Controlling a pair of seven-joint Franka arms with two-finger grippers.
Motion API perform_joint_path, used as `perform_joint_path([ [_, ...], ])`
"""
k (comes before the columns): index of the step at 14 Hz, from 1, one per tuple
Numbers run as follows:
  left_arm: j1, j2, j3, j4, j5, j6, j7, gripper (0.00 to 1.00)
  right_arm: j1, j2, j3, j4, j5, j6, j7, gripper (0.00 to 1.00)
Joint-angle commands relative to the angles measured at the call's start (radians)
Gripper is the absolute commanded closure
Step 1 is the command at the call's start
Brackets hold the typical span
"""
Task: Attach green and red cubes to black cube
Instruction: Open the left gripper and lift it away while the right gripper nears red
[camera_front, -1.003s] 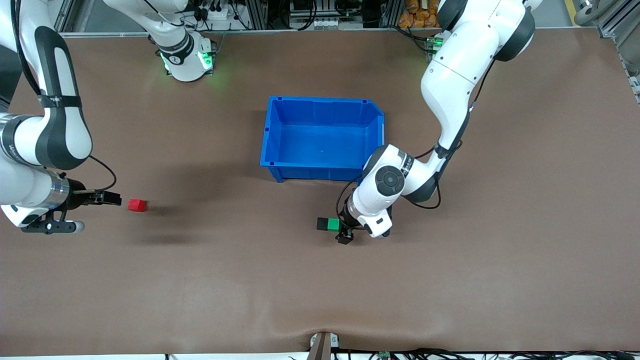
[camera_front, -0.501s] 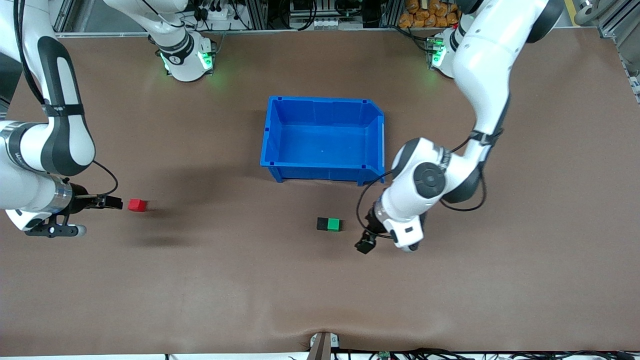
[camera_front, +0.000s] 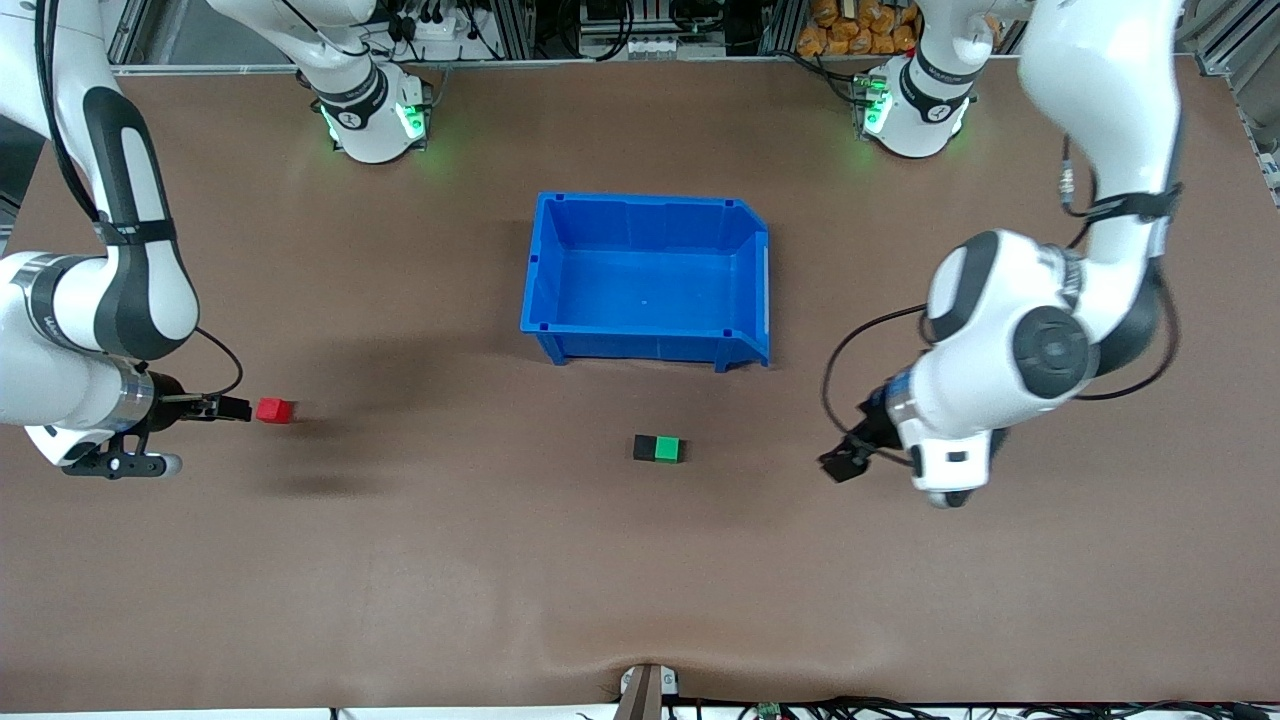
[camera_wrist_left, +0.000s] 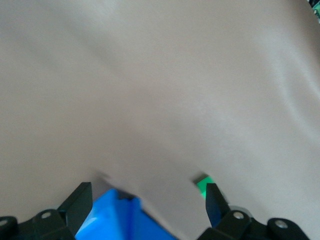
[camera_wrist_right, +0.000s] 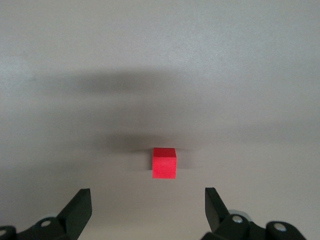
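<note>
Sitting on the brown table (camera_front: 500, 560), the black cube (camera_front: 645, 448) and the green cube (camera_front: 668, 449) touch side by side as one short bar, the green one toward the left arm's end, both nearer the front camera than the blue bin (camera_front: 646, 206). That half of the job looks done. The red cube (camera_front: 274, 410) lies alone, well apart from the pair, toward the right arm's end of the table.

All three cubes look small, rigid and light, with flat smooth faces. A judgement only: the red one should take a firm pinch across two parallel side faces, centred so it does not twist, and it may skate on the mat if nudged from one side. Pressing it against the black cube's free face could push the joined pair along unless they are steadied.

The right gripper (camera_front: 232, 408) is well above the table near the red cube, on the side away from the pair. In the right wrist view its fingers (camera_wrist_right: 80, 207) stand wide apart with nothing between them, the red cube (camera_wrist_right: 164, 163) ahead and centred.

The left gripper (camera_front: 845, 464) hangs over bare table toward the left arm's end, spread wide and empty in its wrist view, a sliver of green cube (camera_wrist_left: 202, 183) showing between the fingers.
</note>
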Motion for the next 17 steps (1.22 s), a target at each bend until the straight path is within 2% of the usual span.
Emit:
perform_joint_path([
  [1, 0.048, -0.088, -0.002, -0.041, 0.022, -0.099, 0.141, 0.0, -0.023, 0.016, 0.012, -0.002, 0.01, 0.019, -0.014, 0.0],
  [5, 0.104, -0.168, -0.002, -0.041, 0.023, -0.151, 0.361, 0.0, -0.027, 0.023, 0.012, -0.002, 0.008, 0.024, -0.014, 0.0],
  [7, 0.111, -0.198, 0.0, -0.041, 0.024, -0.159, 0.369, 0.0, -0.028, 0.028, 0.012, -0.002, -0.004, 0.03, -0.014, 0.0],
  [9, 0.11, -0.227, 0.007, -0.04, 0.032, -0.221, 0.372, 0.0, -0.034, 0.031, 0.012, -0.002, -0.006, 0.031, -0.012, 0.0],
  [11, 0.111, -0.26, 0.0, -0.04, 0.09, -0.274, 0.379, 0.0, -0.037, 0.042, 0.012, -0.002, -0.004, 0.033, -0.009, 0.0],
  [17, 0.114, -0.267, 0.009, -0.037, 0.122, -0.34, 0.427, 0.0, -0.048, 0.068, 0.012, -0.003, -0.003, 0.04, -0.001, 0.0],
])
